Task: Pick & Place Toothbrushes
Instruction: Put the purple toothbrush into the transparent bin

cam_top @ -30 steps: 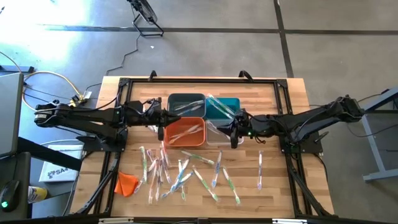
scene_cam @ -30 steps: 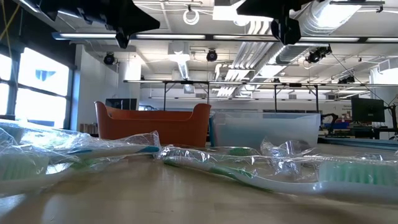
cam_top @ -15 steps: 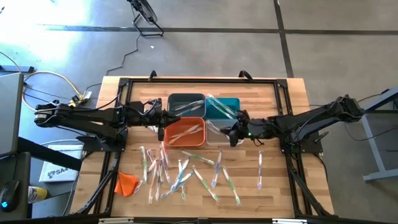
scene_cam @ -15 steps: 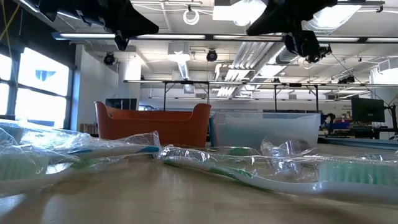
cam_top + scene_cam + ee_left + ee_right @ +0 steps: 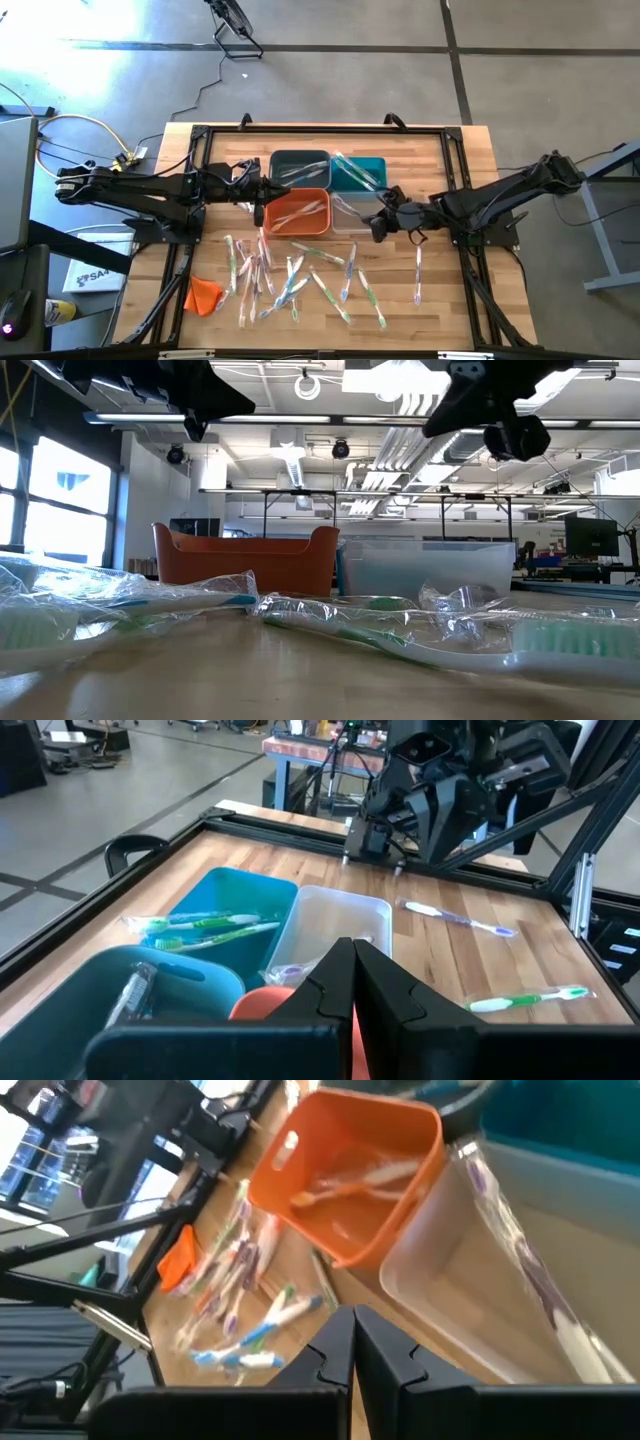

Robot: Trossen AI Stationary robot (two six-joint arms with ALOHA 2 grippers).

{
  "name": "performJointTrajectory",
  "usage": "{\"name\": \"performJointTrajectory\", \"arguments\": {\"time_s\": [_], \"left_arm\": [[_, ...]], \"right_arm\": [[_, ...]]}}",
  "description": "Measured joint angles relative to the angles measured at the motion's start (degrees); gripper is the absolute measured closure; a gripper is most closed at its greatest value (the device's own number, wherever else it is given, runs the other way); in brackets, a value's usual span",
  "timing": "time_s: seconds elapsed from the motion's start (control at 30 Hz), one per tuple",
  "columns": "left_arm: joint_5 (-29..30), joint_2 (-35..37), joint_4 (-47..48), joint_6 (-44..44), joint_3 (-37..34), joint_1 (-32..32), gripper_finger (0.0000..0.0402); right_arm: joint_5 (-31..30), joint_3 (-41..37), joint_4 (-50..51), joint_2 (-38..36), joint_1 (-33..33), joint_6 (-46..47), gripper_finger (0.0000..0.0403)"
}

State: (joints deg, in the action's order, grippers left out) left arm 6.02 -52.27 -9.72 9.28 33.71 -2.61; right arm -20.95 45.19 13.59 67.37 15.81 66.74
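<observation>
Several wrapped toothbrushes (image 5: pixel 290 275) lie scattered on the table's near half, and one (image 5: pixel 417 272) lies apart toward the right. More lie inside the bins: green ones in the teal bin (image 5: pixel 205 925), white ones in the orange bin (image 5: pixel 350 1180), a purple one in the clear bin (image 5: pixel 530 1270). My left gripper (image 5: pixel 258 208) hovers shut at the orange bin's left end. My right gripper (image 5: pixel 378 228) hovers shut over the clear bin's right part, holding nothing.
The dark grey bin (image 5: pixel 300 168) and teal bin (image 5: pixel 358 172) stand behind the orange bin (image 5: pixel 297 210) and the clear bin, all four packed together at mid-table. An orange cloth-like lump (image 5: pixel 203 294) lies near the table's near left corner. Bare wood lies right of the bins.
My right gripper has drawn back over the clear bin toward the table's right and near edge, turning as it went, and stays shut. My left arm has kept still. The toothbrushes on the table have not moved.
</observation>
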Motion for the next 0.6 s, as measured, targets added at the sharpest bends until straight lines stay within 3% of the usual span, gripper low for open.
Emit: {"name": "performJointTrajectory", "arguments": {"time_s": [0.27, 0.6], "left_arm": [[0.0, 0.0, 0.02, 0.0, 0.0, 0.0, 0.0401], [-0.02, 0.0, 0.0, 0.03, 0.0, 0.0, 0.0401]], "right_arm": [[1.62, 0.0, 5.05, 0.0, 1.65, 7.92, 0.04], [5.23, 0.02, 23.39, 0.0, 7.18, 30.36, 0.0401]]}}
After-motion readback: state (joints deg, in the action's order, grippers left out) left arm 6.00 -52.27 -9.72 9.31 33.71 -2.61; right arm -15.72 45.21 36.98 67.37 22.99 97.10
